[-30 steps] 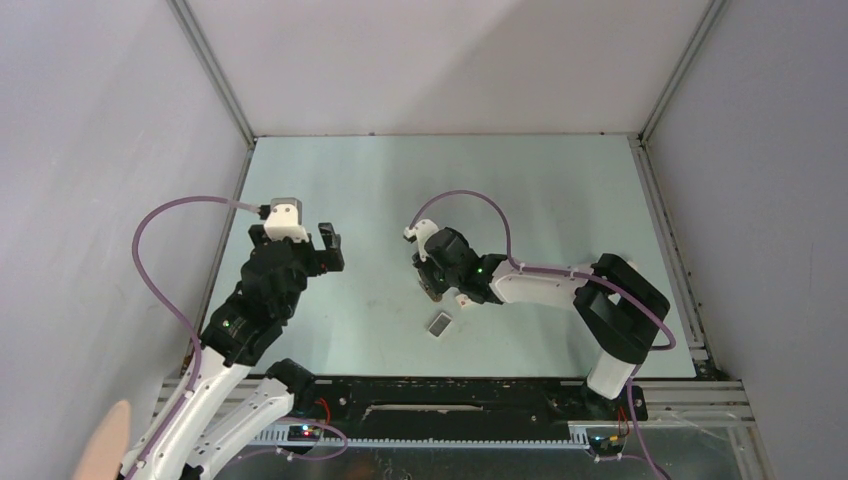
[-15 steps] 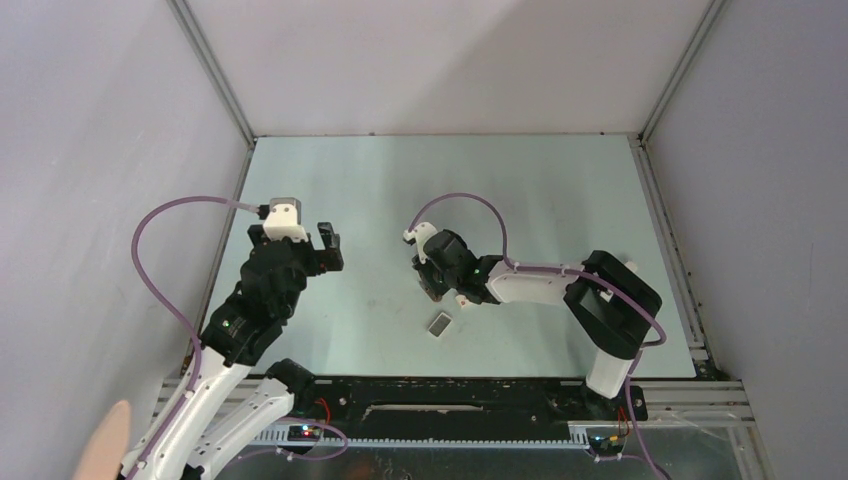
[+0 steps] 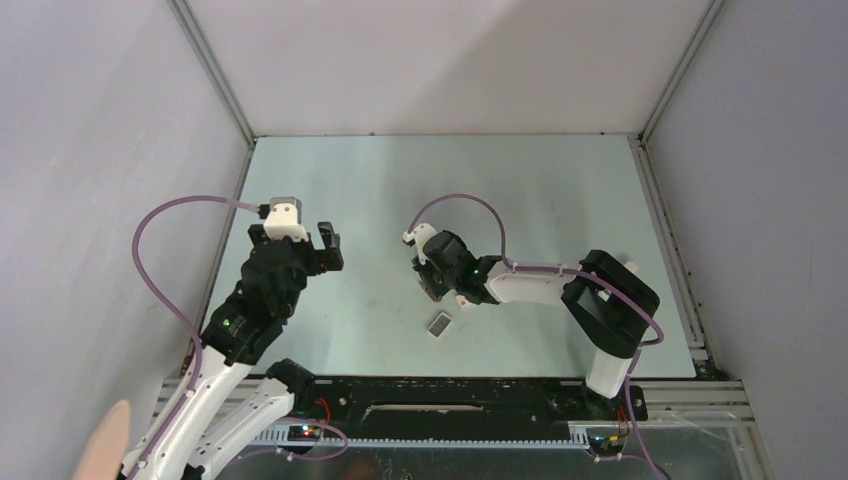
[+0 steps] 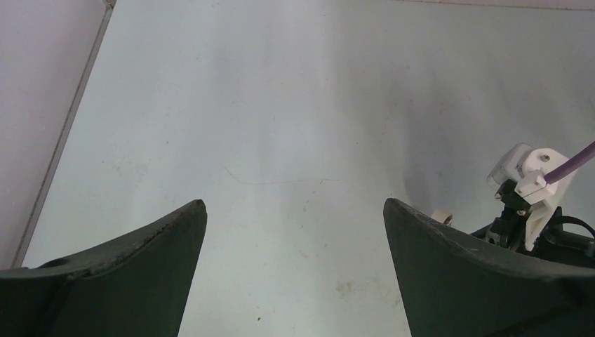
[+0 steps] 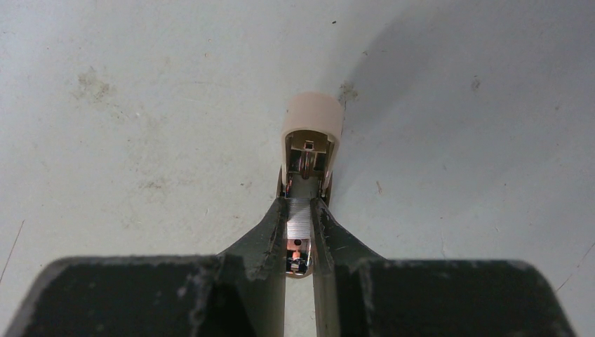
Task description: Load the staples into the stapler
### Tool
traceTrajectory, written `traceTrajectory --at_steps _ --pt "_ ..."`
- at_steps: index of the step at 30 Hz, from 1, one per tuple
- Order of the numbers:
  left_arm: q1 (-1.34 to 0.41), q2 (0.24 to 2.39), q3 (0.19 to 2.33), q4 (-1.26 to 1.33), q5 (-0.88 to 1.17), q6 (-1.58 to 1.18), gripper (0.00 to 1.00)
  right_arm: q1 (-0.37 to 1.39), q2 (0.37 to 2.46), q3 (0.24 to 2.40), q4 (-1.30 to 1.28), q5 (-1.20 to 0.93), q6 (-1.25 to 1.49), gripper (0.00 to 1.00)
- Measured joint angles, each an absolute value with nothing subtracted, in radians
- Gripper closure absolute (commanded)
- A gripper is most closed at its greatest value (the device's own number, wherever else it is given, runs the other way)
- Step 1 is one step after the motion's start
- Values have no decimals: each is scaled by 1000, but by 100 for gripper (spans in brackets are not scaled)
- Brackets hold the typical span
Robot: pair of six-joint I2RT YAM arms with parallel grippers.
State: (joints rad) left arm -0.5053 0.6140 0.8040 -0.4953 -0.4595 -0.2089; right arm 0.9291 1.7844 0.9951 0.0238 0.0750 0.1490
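The stapler (image 5: 311,133), beige-capped with its metal channel open, lies on the table under my right gripper (image 5: 299,210). The right gripper is shut on a silver ribbed strip of staples (image 5: 299,219), held in line with the channel and touching it. From above, the right gripper (image 3: 433,284) hides most of the stapler. A tiny flat grey staple tray (image 3: 439,323) lies just in front of it. My left gripper (image 4: 293,205) is open and empty, above bare table left of the stapler, and also shows in the top view (image 3: 322,246). The stapler's beige tip (image 4: 442,216) shows in the left wrist view.
The table (image 3: 540,190) is pale green, walled by grey panels at the back and both sides. The right arm's elbow (image 3: 610,300) lies low across the right half. A purple cable (image 3: 455,200) loops above the right wrist.
The right arm's elbow has drifted slightly left; its gripper stays over the stapler. The left arm has hardly moved.
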Motion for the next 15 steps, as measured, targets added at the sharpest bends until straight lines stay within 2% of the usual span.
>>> traceTrajectory --at_steps 15 --pt "-502 614 804 -495 -457 -209 0 929 1784 985 36 75 150 89"
